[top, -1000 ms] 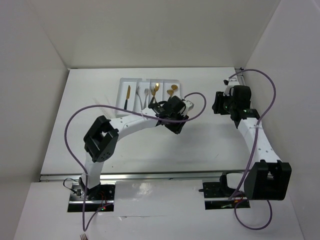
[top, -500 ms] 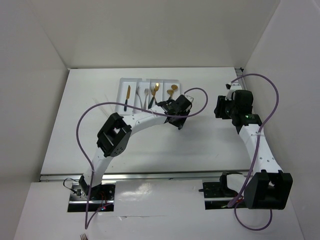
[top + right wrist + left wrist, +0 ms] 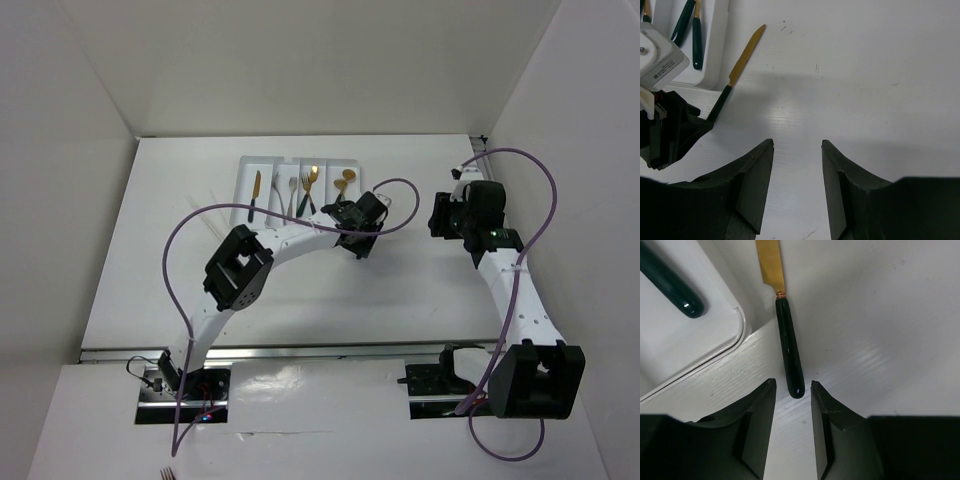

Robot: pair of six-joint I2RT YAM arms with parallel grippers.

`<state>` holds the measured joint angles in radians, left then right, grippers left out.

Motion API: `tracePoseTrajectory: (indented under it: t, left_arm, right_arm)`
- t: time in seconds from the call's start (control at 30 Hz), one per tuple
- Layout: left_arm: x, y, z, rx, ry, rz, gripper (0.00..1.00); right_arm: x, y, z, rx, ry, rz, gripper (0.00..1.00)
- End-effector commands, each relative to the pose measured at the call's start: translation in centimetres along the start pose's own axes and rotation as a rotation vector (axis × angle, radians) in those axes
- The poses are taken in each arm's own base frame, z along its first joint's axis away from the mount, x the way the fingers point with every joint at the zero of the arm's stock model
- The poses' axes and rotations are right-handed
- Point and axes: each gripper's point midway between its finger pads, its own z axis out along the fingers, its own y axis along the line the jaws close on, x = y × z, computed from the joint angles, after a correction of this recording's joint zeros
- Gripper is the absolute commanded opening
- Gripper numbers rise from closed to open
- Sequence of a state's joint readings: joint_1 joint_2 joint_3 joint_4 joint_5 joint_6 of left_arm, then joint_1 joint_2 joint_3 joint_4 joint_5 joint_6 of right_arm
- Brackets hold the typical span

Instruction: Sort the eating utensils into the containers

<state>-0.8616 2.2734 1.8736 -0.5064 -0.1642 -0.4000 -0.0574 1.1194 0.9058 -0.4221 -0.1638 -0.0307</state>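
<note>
White walls close in a white surface (image 3: 400,290). One knife (image 3: 789,350) lies on it, just beside the tray (image 3: 715,335), in the upper middle of the left wrist view. It looks light, stiff and slippery, so the dark handle seems best to hold. Left end effector (image 3: 792,389) has fingers a little apart, either side of the handle's end, not squeezing. Right end effector (image 3: 797,150) is apart and holds nothing.
</note>
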Motion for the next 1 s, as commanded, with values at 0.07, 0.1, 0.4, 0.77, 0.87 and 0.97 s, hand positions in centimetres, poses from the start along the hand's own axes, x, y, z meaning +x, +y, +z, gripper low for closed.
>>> tracePoseTrajectory:
  t: [0.07,0.1,0.4,0.77,0.87,0.97]
  left_arm:
    - [-0.8,-1.7,0.9,0.066,-0.016,-0.012,0.47]
    - [-0.8,-1.7,1.2,0.066,-0.015,-0.012,0.46]
    - [-0.1,-2.2,2.4,0.065,0.004,-0.002,0.23]
    - [-2.3,-3.5,-2.2,0.153,-0.048,0.024,0.0]
    - [-4.5,-4.3,-7.0,0.182,-0.138,0.049,0.0]
    - [-6.4,-3.5,-10.5,0.136,-0.235,0.072,0.0]
  right_arm:
    - [0.6,-0.5,0.1,0.018,0.011,-0.003,0.51]
    - [0.6,-0.5,0.1,0.018,0.011,-0.003,0.51]
    - [1.0,-0.9,0.4,0.025,0.019,0.004,0.48]
    - [0.7,-1.1,0.7,0.034,0.008,0.002,0.45]
    - [0.7,-1.4,0.9,0.057,-0.002,0.019,0.43]
    - [0.4,-1.6,1.1,0.067,-0.034,0.039,0.42]
